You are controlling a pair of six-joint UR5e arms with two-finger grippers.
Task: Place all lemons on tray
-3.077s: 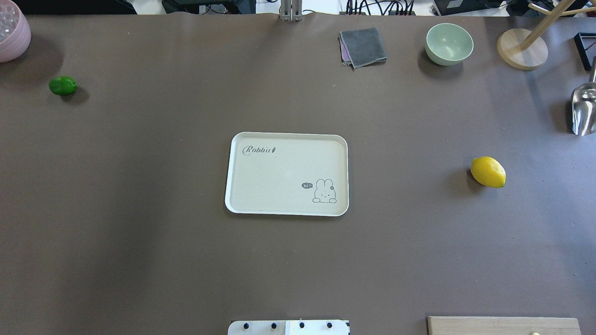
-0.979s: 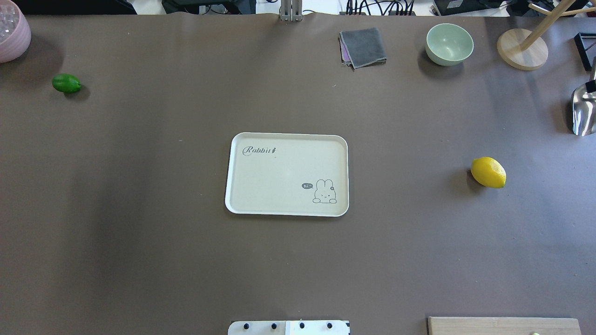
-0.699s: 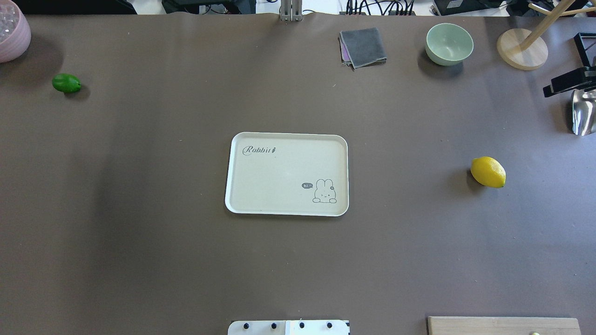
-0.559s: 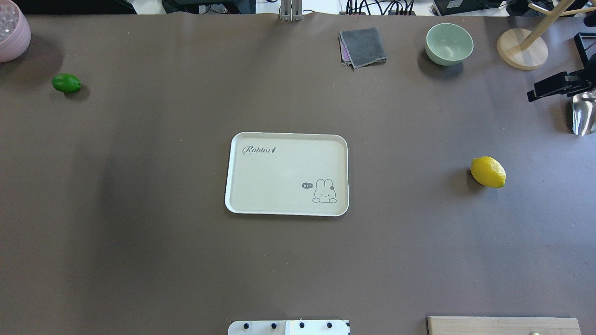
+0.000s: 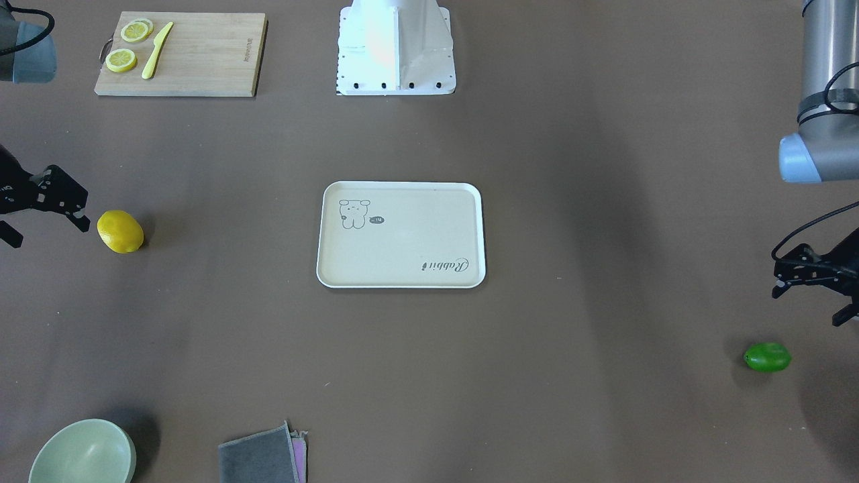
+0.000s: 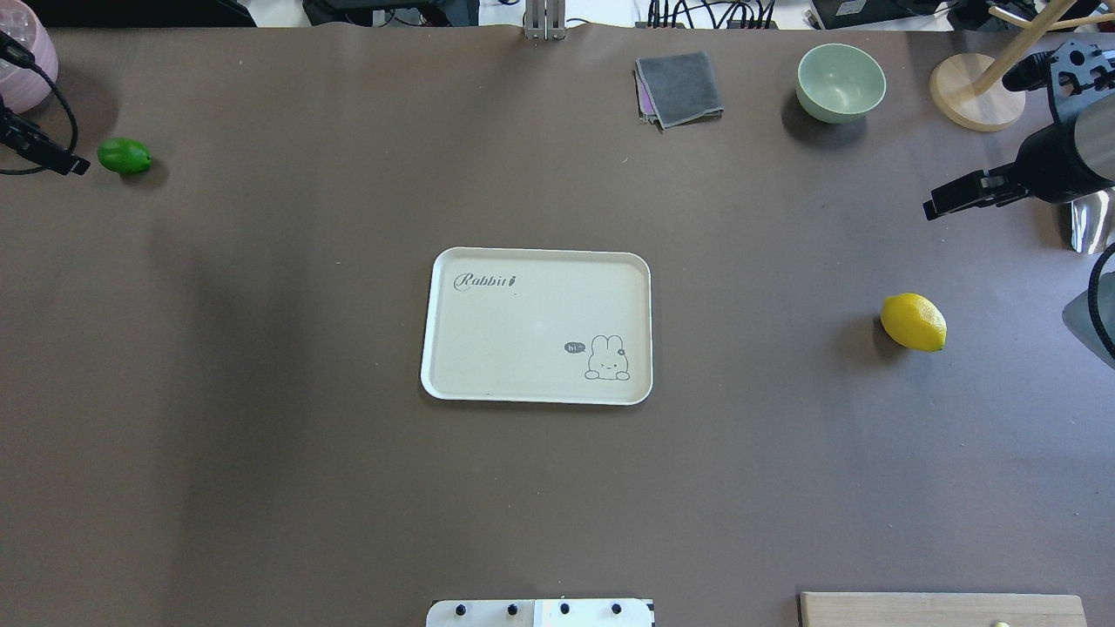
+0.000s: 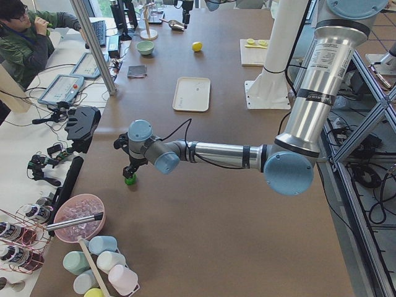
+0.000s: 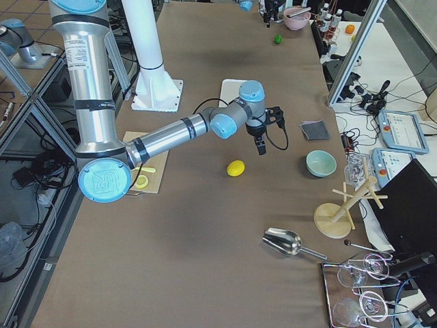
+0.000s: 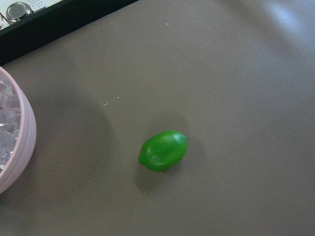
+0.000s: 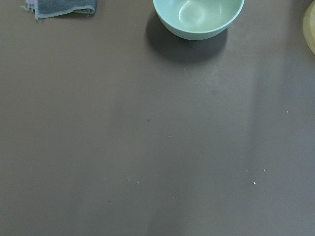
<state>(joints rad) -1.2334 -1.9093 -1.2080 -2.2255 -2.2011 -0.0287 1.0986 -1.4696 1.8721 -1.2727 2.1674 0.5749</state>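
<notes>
The cream tray (image 6: 531,322) lies at mid-table with nothing on it; it also shows in the front view (image 5: 402,235). The yellow lemon (image 6: 913,322) lies on the table to its right. The green lemon (image 6: 125,156) lies at the far left. My right gripper (image 5: 45,231) is open and empty, raised beside the yellow lemon (image 5: 121,231), beyond it from the tray. My left gripper (image 5: 809,307) is open and empty, raised just short of the green lemon (image 5: 767,357). The left wrist view shows the green lemon (image 9: 163,150) below, with no fingers in sight.
A wooden cutting board (image 5: 194,57) with lemon slices and a yellow knife lies near the robot base. A pale green bowl (image 6: 841,83), a grey cloth (image 6: 679,87), a wooden stand (image 6: 976,91) and a metal scoop (image 6: 1089,226) stand at the far right. A pink bowl (image 6: 22,52) stands near the green lemon.
Both arms have come into the overhead view. The right gripper has moved in from the right edge towards the yellow lemon. The left has appeared beside the green lemon, which had shifted slightly earlier.
</notes>
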